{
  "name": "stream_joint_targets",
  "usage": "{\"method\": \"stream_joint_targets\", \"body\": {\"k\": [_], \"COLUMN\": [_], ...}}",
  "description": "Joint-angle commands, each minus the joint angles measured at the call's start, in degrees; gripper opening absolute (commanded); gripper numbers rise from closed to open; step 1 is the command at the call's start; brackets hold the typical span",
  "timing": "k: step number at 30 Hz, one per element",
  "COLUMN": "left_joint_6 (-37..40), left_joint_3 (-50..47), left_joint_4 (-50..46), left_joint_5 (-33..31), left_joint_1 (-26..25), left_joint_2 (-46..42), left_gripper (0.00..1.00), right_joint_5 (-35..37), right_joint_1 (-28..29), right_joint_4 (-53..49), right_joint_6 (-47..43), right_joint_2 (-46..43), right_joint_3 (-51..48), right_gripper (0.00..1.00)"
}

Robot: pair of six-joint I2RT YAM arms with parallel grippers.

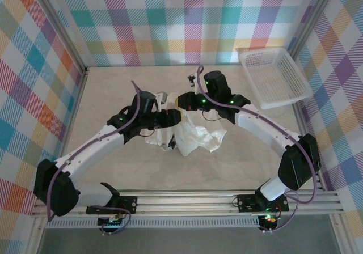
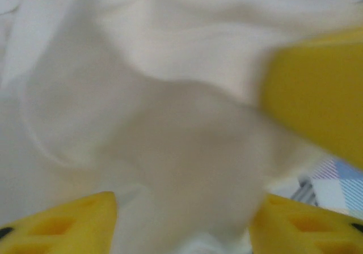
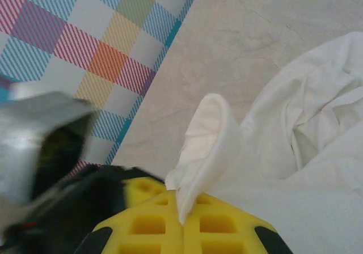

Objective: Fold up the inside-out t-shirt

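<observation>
Tightly on t-shirt (image 3: 306,123): right gripper (image 3: 182,211)

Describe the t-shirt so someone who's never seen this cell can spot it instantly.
Start from the beige table boxed in by plaid walls. Near its centre lies the t-shirt, a crumpled white heap of thin cloth. It is soft and bunched, unlike the rigid white lattice basket in the far right corner.

The thin white t-shirt (image 1: 193,138) lies crumpled in a heap on the tabletop (image 1: 113,95), one soft fold of it pinched in my right pincer (image 3: 182,207).
</observation>
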Motion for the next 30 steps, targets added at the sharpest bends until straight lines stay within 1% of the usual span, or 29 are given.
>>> {"method": "stream_joint_targets", "body": {"k": [1,2,5,6,8,10,12,13,14,15,16,20,21,22,23,24,25,26,27,29,30], "left_joint_6": [1.7,1.8,2.1,2.1,2.2,2.4,1.9,1.2,0.6,0.2,0.1,2.1,2.9,3.7,4.9,6.3,8.3,10.8,14.1,21.2,24.7], "left_joint_3": [1.7,1.6,-0.3,-1.1,-3.2,-6.2,-9.6,-11.0,-12.4,-13.4,-13.7,-11.7,-11.1,-10.4,-9.5,-8.4,-7.1,-5.8,-4.2,-0.4,1.6], "left_joint_4": [0.5,0.5,0.4,-0.1,-1.4,-2.5,-3.1,-3.1,-2.3,-1.3,-0.4,-0.7,-0.5,-0.4,-0.3,-0.5,-1.0,-1.3,-2.1,-4.5,-6.1], "left_joint_5": [-5.3,-6.6,-8.1,-8.2,-8.9,-10.9,-12.1,-11.8,-10.8,-9.6,-8.6,-6.7,-5.9,-5.3,-4.5,-3.8,-2.9,-1.7,-0.1,2.0,2.0], "left_joint_1": [0.0,0.0,0.4,0.7,1.1,1.5,2.7,3.6,4.7,5.4,5.8,5.9,5.9,5.9,5.9,5.9,5.9,5.9,5.8,5.0,4.1], "left_joint_2": [-0.8,-1.3,-3.4,-3.9,-4.8,-5.7,-6.3,-6.6,-7.1,-7.8,-8.2,-8.5,-8.4,-8.5,-8.7,-9.0,-9.2,-9.3,-9.3,-8.7,-8.3], "left_gripper": [0.06,0.0,0.0,0.0,0.0,0.0,0.0,0.0,0.0,0.0,0.0,0.0,0.02,0.13,0.3,0.41,0.49,0.53,0.54,0.54,0.54], "right_joint_5": [-1.2,-1.1,-1.5,-1.9,-3.2,-4.5,-5.6,-6.1,-6.7,-7.4,-8.2,-13.3,-14.9,-16.6,-18.3,-19.4,-20.2,-20.9,-21.5,-23.0,-23.8], "right_joint_1": [0.0,-0.3,-1.2,-1.6,-2.8,-4.7,-7.2,-8.3,-9.2,-9.7,-9.9,-9.9,-9.9,-9.9,-10.0,-9.9,-9.9,-10.0,-9.9,-9.9,-9.7], "right_joint_4": [-2.3,-3.4,-4.2,-3.7,-2.4,-1.3,0.4,1.3,2.5,3.6,4.3,4.6,4.8,5.2,5.6,5.5,4.7,3.5,2.9,2.0,1.9], "right_joint_6": [0.3,-0.1,-0.7,-0.6,0.1,2.6,6.0,7.1,7.8,7.9,7.7,7.8,7.8,7.5,7.1,6.7,6.2,5.8,5.4,5.2,5.1], "right_joint_2": [-1.1,-1.4,-2.8,-3.4,-4.6,-5.8,-7.3,-8.0,-8.6,-9.1,-9.3,-7.8,-7.2,-6.9,-6.5,-6.2,-5.8,-5.3,-5.0,-4.2,-3.8], "right_joint_3": [1.7,1.7,0.9,0.3,-0.8,-1.8,-3.4,-4.3,-5.4,-6.3,-6.9,-6.6,-6.3,-6.2,-6.1,-5.9,-5.6,-5.1,-4.6,-3.6,-3.0], "right_gripper": [0.09,0.09,0.04,0.0,0.0,0.0,0.08,0.09,0.07,0.01,0.0,0.0,0.0,0.0,0.0,0.0,0.0,0.0,0.0,0.0,0.0]}}
